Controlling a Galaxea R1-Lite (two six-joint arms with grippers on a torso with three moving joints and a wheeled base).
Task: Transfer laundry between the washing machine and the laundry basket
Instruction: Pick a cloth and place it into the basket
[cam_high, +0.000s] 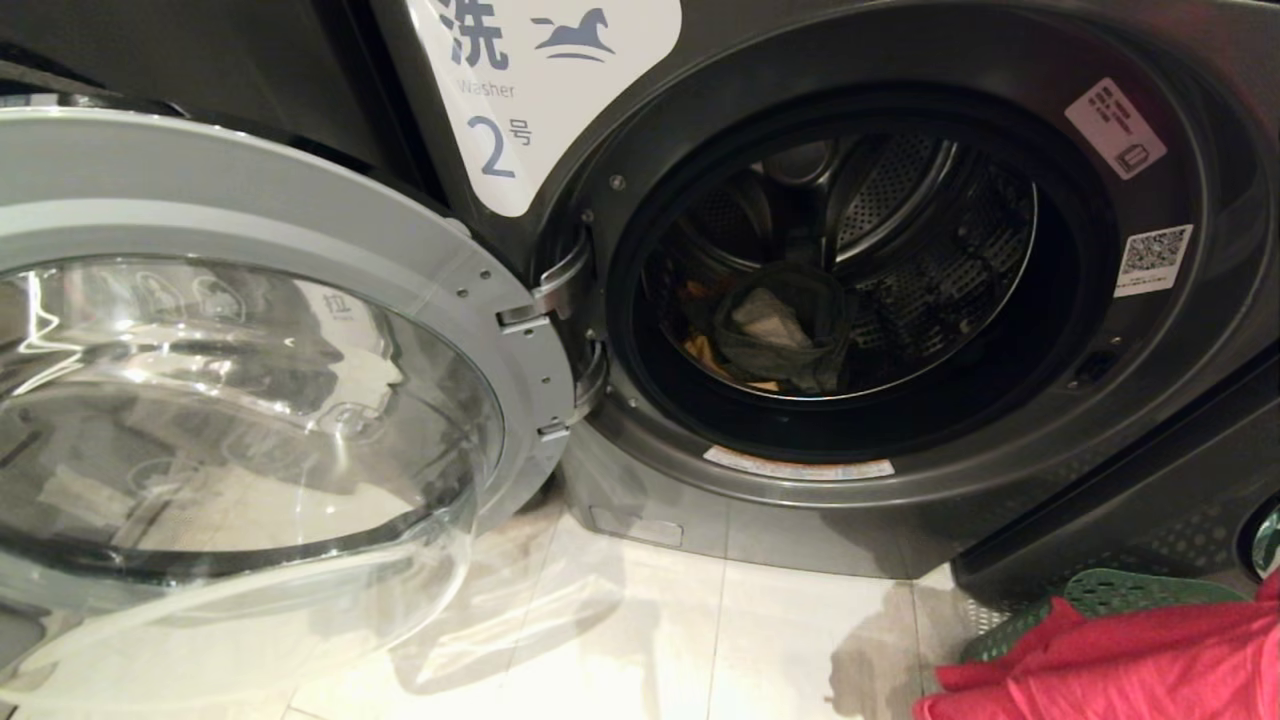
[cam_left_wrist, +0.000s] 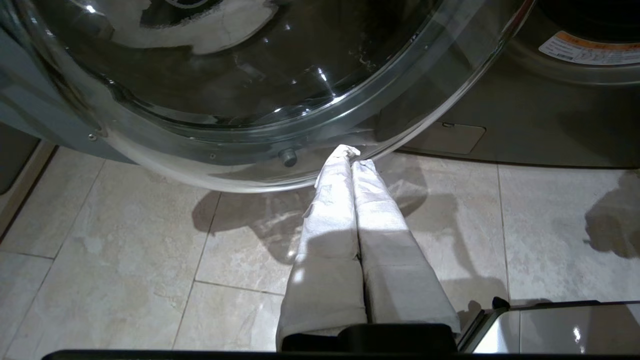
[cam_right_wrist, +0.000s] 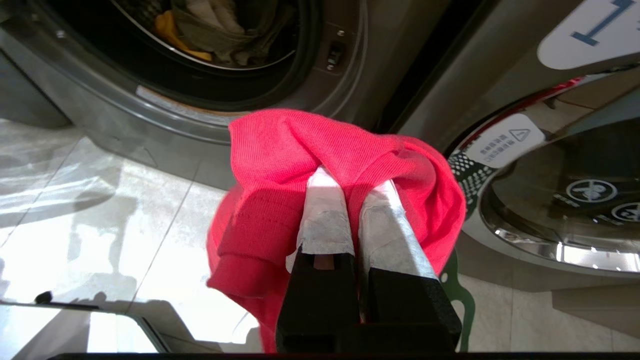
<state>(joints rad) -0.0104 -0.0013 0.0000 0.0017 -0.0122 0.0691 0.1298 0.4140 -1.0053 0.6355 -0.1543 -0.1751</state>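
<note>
Right gripper (cam_right_wrist: 352, 182): I have it pinching the red garment (cam_right_wrist: 280, 150), lifted just in front of the washing machine (cam_high: 1000, 450).
Left gripper (cam_left_wrist: 350, 160): pressed together, empty, low beside the open glass door (cam_left_wrist: 250, 100).
Drum: dark garment (cam_high: 790, 330) inside (yellow-orange one (cam_right_wrist: 167, 25) beside it).
Laundry basket (cam_high: 1130, 590): green rim under the red cloth.

Pale glossy floor tiles (cam_high: 640, 620), thin grout lines, bright glare patches, soft shadows. Neighbouring dark grey machine (cam_right_wrist: 550, 190) with chrome-rimmed door at the side.
</note>
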